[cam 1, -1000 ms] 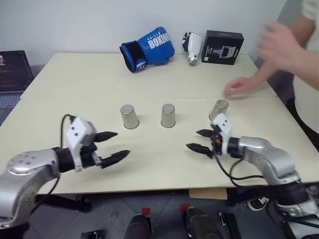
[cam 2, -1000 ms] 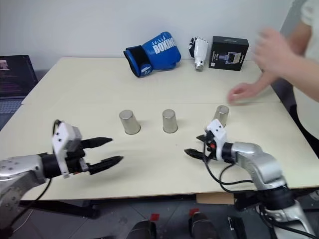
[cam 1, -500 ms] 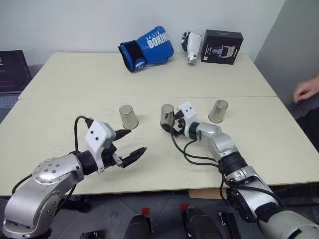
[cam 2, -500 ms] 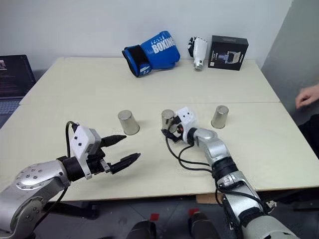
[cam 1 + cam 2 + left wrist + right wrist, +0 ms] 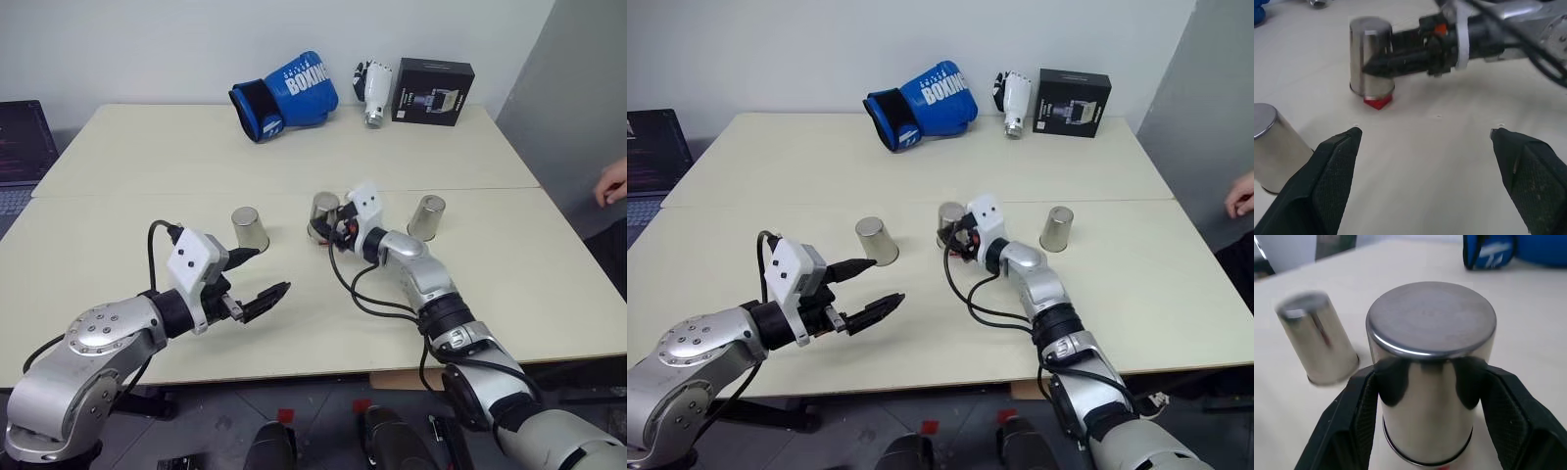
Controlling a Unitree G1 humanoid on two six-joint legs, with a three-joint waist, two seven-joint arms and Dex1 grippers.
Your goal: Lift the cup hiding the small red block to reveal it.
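A pale table [image 5: 118, 166] is shown. The right pincer [image 5: 328, 229] is clamped around the middle cup [image 5: 1369, 56], raised slightly; a small red block [image 5: 1376, 102] is exposed directly beneath it. The left pincer [image 5: 257, 278] is held spread, nearer than both.

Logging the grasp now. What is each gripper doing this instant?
Left gripper: open, holding nothing, hovering over the table.
Right gripper: shut on the middle shiny silver steel cup, with the small red block peeking out beneath.
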